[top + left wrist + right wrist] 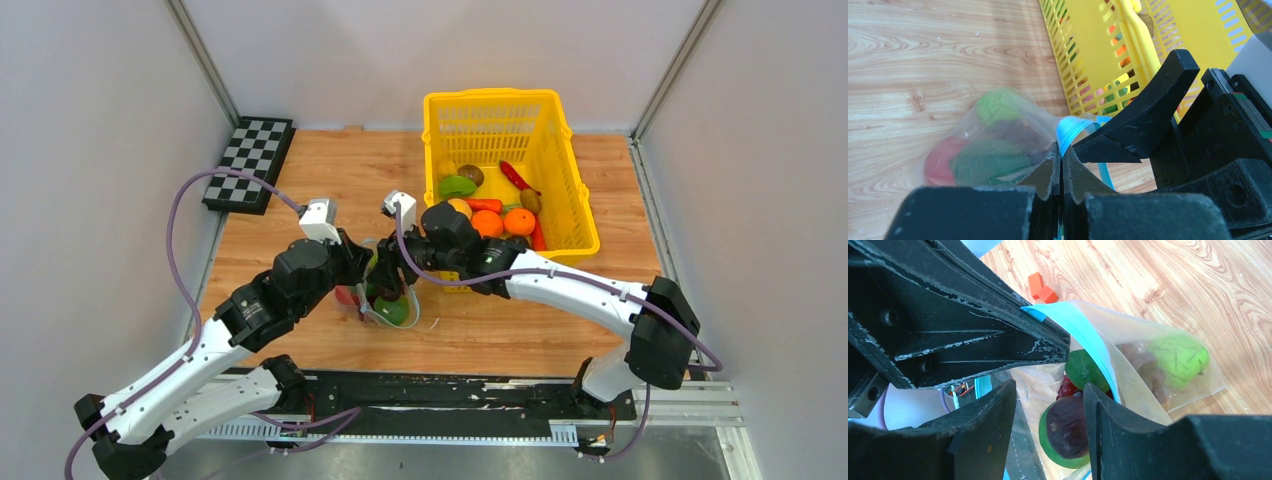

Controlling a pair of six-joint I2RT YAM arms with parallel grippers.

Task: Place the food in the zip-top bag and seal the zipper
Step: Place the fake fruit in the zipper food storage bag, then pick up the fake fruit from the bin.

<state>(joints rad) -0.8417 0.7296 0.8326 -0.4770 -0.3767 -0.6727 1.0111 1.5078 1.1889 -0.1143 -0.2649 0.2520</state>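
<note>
The clear zip-top bag (pixel 400 318) lies on the wooden table between my two grippers, with green and red food inside. In the left wrist view my left gripper (pixel 1062 150) is shut on the bag's teal zipper (pixel 1070 131), holding the mouth up. The bag's body (pixel 993 140) hangs beyond it. My right gripper (pixel 1049 387) is open at the bag's mouth, one finger either side of a dark fruit. A lime (pixel 1087 371) and a pale green fruit (pixel 1178 357) lie in the bag. From above, the left gripper (pixel 368 272) and right gripper (pixel 398 272) nearly touch.
A yellow mesh basket (pixel 490 97) holding several fruits and vegetables stands at the back right, close behind the right arm. A folded chessboard (pixel 250 160) lies at the back left. Small orange blocks (pixel 1040 287) lie on the table near the bag.
</note>
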